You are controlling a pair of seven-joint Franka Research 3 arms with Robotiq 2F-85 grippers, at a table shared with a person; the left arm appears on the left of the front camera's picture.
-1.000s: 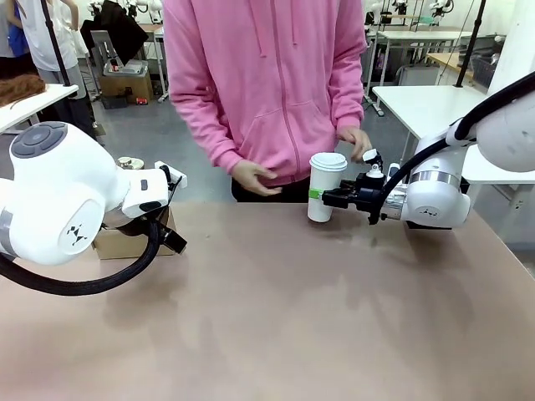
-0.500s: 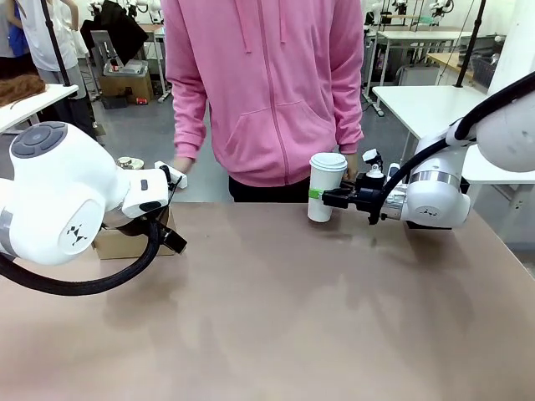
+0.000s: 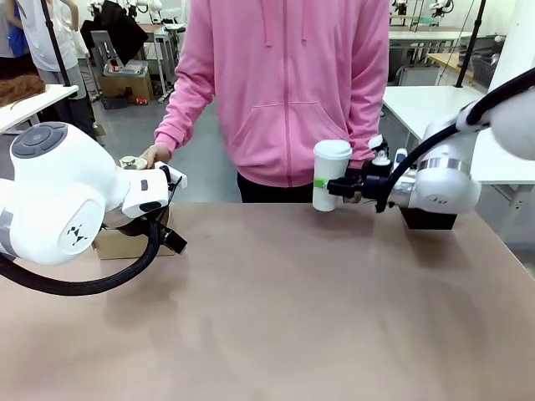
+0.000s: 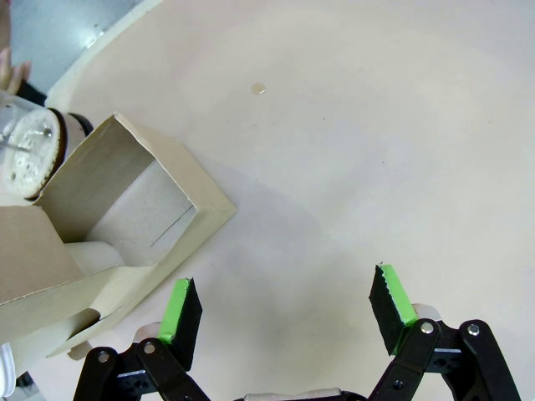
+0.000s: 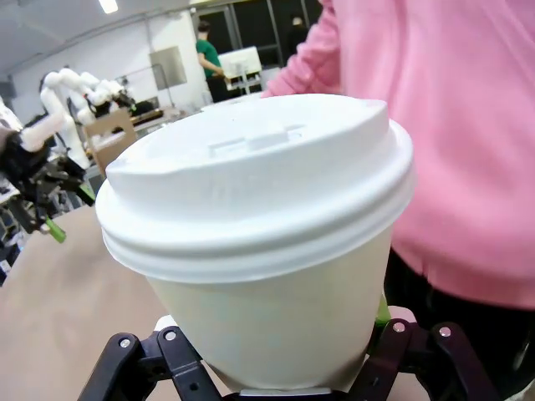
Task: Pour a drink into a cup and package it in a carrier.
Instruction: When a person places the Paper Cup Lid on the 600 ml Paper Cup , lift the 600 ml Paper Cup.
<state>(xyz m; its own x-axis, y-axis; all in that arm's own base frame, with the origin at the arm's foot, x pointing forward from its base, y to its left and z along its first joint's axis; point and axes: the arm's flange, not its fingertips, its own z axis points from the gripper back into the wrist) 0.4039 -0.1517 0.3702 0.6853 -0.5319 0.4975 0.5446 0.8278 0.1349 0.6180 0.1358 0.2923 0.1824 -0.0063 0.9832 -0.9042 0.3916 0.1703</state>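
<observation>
**Lidded cup pinched at the table's far edge; carrier waits at its left**

The table is a wide, matte tan slab. A person in a soft pink hoodie stands behind its far edge. The smooth, rounded white left arm bulks over the table's left side. The right arm, with a black cable looping off it, reaches in over the far right. A black box sits on the table under that arm.

The carrier is plain brown cardboard with flat walls and an open square pocket. It stands on the table's left part, at the far side.

The cup is tapered white paper with a ridged white plastic dome lid. It is held upright above the middle of the table's far edge. The right gripper pinches it low on the wall, one black finger on either side. Its base is clear of the table.

The pitcher is clear glass with a round metal lid. It stands at the table's left far edge, just behind the carrier. The person's hand is at its lid.

The left gripper hangs above bare table beside the carrier. Its jaws are spread wide and its green pads grip nothing.

A tiny pale spot marks the table's surface.
</observation>
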